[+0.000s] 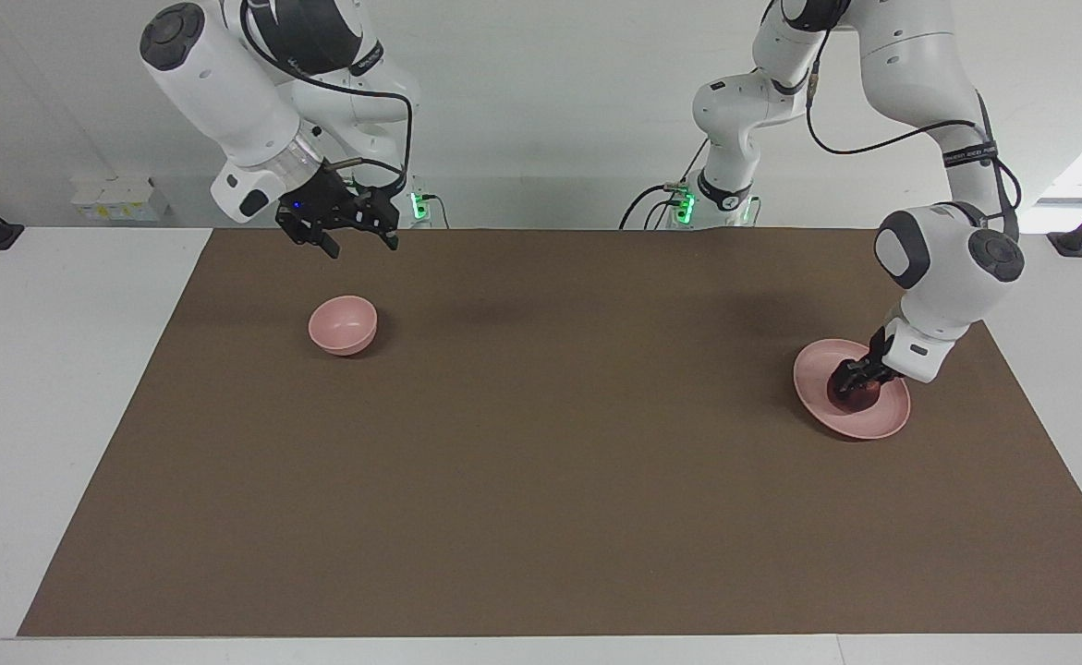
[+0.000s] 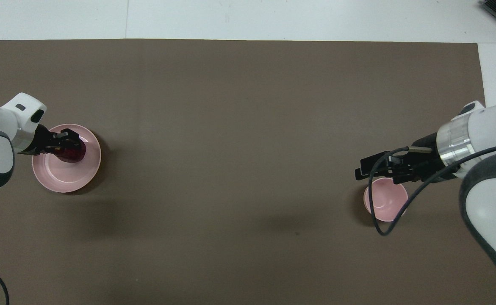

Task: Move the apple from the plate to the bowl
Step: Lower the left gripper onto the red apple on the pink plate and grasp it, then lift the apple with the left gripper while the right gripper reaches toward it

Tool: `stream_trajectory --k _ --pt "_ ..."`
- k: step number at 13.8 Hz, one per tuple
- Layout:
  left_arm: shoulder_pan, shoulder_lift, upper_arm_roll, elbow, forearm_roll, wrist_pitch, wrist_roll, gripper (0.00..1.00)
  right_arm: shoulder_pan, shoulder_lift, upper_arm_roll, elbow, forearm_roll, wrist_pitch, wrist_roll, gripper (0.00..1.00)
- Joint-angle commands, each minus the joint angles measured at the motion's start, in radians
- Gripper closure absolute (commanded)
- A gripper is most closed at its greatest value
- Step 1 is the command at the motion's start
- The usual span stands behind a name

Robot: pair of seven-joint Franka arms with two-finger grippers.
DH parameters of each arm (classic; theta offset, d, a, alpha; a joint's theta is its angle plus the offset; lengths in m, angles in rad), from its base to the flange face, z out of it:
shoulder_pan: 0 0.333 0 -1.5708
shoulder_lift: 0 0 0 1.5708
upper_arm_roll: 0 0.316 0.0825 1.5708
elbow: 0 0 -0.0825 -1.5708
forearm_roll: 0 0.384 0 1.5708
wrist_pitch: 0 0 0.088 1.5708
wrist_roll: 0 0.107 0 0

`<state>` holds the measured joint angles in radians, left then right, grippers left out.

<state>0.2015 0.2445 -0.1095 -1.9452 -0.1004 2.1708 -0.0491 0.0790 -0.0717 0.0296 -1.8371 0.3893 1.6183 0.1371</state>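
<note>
The dark red apple [image 1: 856,397] lies on the flat pink plate [image 1: 884,421] at the left arm's end of the table. My left gripper [image 1: 859,381] is down on the plate with its fingers closed around the apple, which still rests on the plate. In the overhead view the apple [image 2: 74,153] shows on the plate [image 2: 65,178] under the left gripper [image 2: 63,144]. The small deep pink bowl [image 1: 343,324] stands empty at the right arm's end. My right gripper [image 1: 360,244] hangs open and empty in the air over the table beside the bowl [image 2: 385,204].
A brown mat [image 1: 541,443] covers the table's middle, with white table edge around it. The right arm's black cable [image 2: 377,212] loops over the bowl in the overhead view.
</note>
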Motion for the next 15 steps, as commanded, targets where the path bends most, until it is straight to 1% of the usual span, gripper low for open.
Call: stream_trajectory --k 1,3,5,7,9,12,15 --pt "0.019 -0.013 -0.002 0.148 -0.102 -0.170 0.020 1.00 0.004 0.021 0.000 -0.037 0.136 0.025 0.044 0.00" --pt "0.019 -0.017 -0.009 0.184 -0.192 -0.200 0.021 1.00 0.034 0.036 0.000 -0.050 0.196 0.046 0.102 0.00" --pt "0.013 -0.039 -0.022 0.186 -0.252 -0.230 0.021 1.00 0.066 0.035 0.000 -0.099 0.307 0.132 0.201 0.00" --pt "0.007 -0.060 -0.030 0.198 -0.336 -0.296 0.021 1.00 0.111 0.052 0.000 -0.100 0.370 0.188 0.380 0.00" --pt "0.004 -0.085 -0.032 0.196 -0.456 -0.353 0.020 1.00 0.162 0.072 0.000 -0.100 0.440 0.235 0.507 0.00" --pt "-0.001 -0.119 -0.036 0.184 -0.576 -0.413 0.009 1.00 0.235 0.101 0.000 -0.099 0.486 0.327 0.686 0.00" --pt "0.012 -0.137 -0.036 0.173 -0.675 -0.505 0.009 1.00 0.283 0.151 0.000 -0.082 0.580 0.402 0.859 0.00"
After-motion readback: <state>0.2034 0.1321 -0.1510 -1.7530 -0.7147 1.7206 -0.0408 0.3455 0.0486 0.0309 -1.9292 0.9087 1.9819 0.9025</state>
